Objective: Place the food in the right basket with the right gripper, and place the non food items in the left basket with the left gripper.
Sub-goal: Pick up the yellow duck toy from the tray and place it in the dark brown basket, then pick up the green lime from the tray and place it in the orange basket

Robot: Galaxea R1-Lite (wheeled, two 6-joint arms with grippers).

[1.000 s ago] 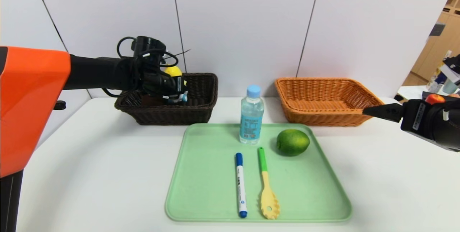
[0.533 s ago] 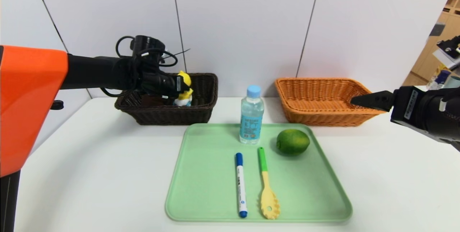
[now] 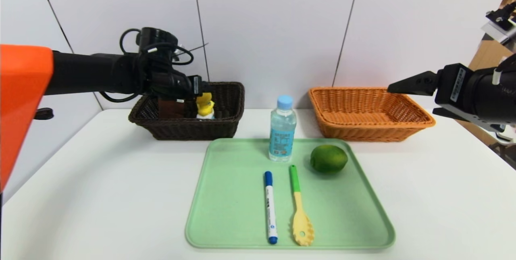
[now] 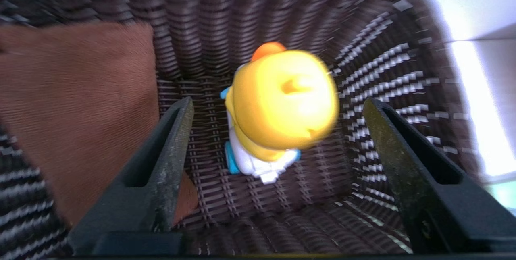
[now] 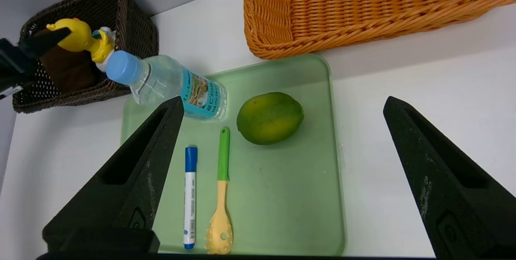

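So far only the dark brown woven basket [image 3: 189, 121] has contents: a glossy yellow plastic duck figure [image 3: 205, 105] stands in it beside a matte brown cloth-like block [image 3: 171, 108]. The left gripper [image 4: 278, 139] hangs just above the figure with its black fingers spread wide, holding nothing. The orange wicker basket [image 3: 369, 129] is bare inside, so the food side looks unstarted.

On the smooth pale green plastic tray [image 3: 225, 219] wait four things — a clear water bottle with a blue cap [image 3: 282, 131] standing upright, a round dull-skinned green lime [image 3: 328, 159], a slim white marker with blue cap [image 3: 269, 206], and a yellow slotted spoon with a green handle [image 3: 299, 206]. The right gripper [image 5: 282, 179] hovers high over the tray's right side — splayed wide, empty.
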